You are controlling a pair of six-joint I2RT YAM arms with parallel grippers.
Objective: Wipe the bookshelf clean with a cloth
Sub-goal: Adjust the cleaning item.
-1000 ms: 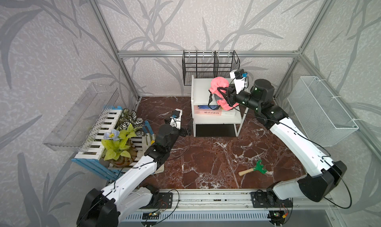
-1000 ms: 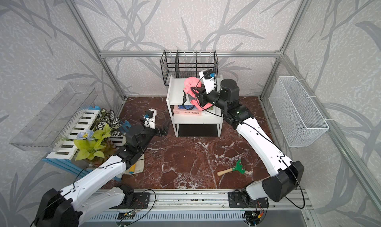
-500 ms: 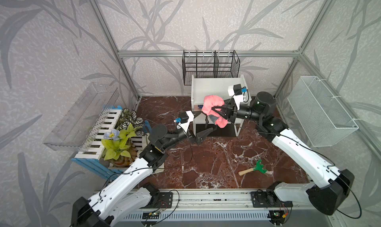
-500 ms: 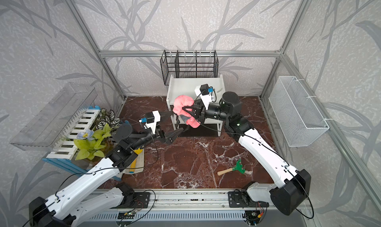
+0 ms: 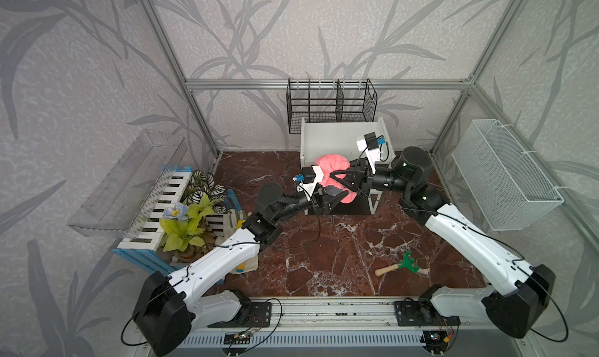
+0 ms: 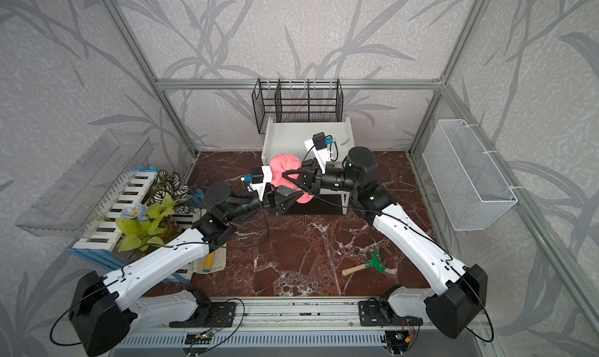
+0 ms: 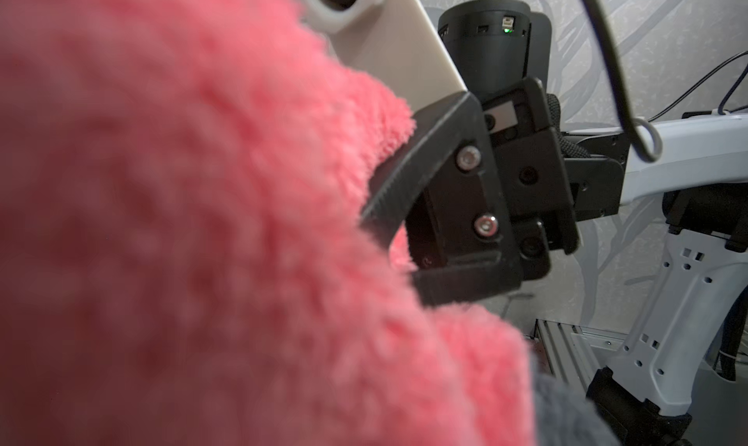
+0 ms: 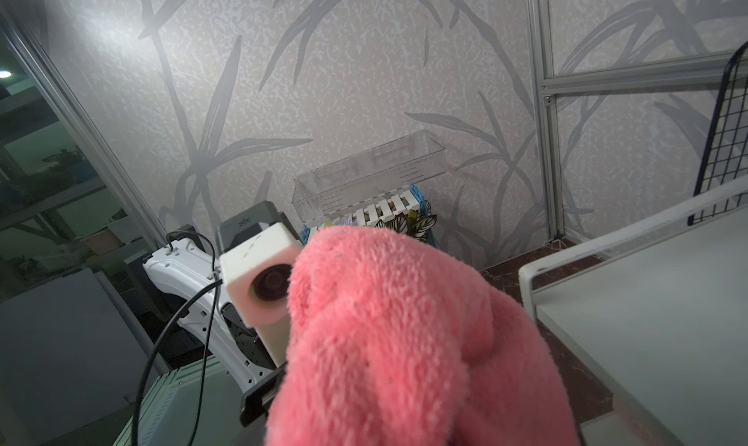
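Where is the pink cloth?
In both top views the cloth is in the air at centre back, in front of the bookshelf, between the left claw and the right claw.

1. No words, numbers or brand names can be read in any view.
2. A small pale star-shaped emblem sits on the dark grey housing (image 8: 247, 220) behind the white camera block (image 8: 259, 280); it is too small to identify.

the cloth (image 5: 334, 164) is pink, the bookshelf (image 5: 337, 138) white with a black base, the wire rack (image 5: 324, 106) black, the floor (image 5: 324, 248) dark red veined white.
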